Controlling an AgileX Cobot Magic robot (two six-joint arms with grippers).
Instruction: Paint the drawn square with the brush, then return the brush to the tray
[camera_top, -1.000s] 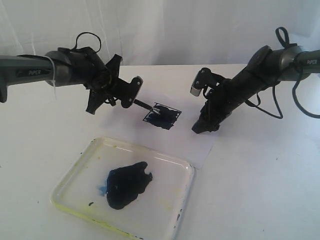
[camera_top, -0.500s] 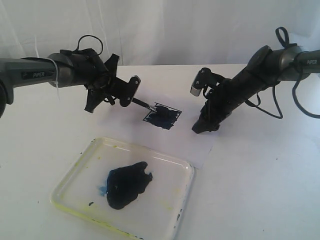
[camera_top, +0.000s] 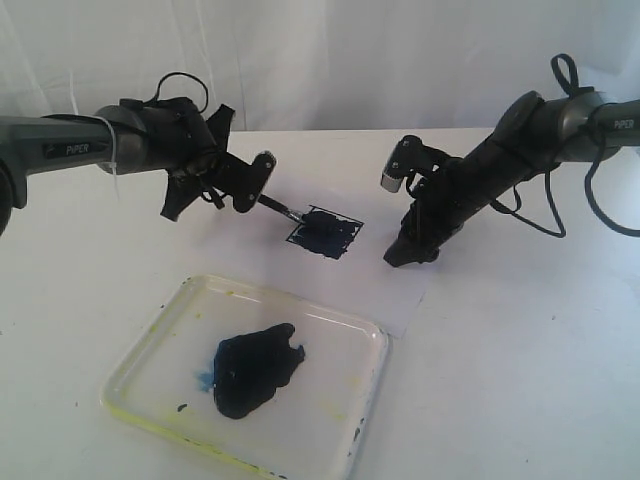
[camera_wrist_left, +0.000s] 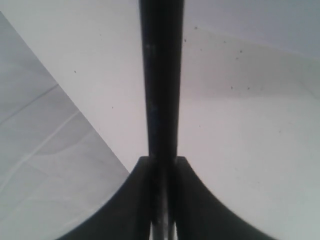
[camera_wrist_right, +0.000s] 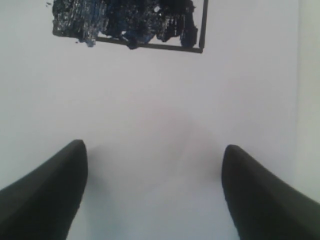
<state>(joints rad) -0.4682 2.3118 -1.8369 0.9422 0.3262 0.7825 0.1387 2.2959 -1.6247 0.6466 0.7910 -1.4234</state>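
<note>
step: painting | left fingers (camera_top: 257, 184) clamped on brush (camera_top: 283, 209), angled so its tip reaches the square (camera_top: 326, 232), mid-worktop, mostly filled | right fingers (camera_top: 405, 254) spread wide, empty, low on paper (camera_top: 400, 300), probably steadying it | tray (camera_top: 372, 345) near, awaiting brush

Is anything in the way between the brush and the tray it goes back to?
Nothing visible. The left gripper holds the brush, tip at the drawn square; only white paper lies between it and the tray. The right gripper sits beyond the square, off that path.
</note>
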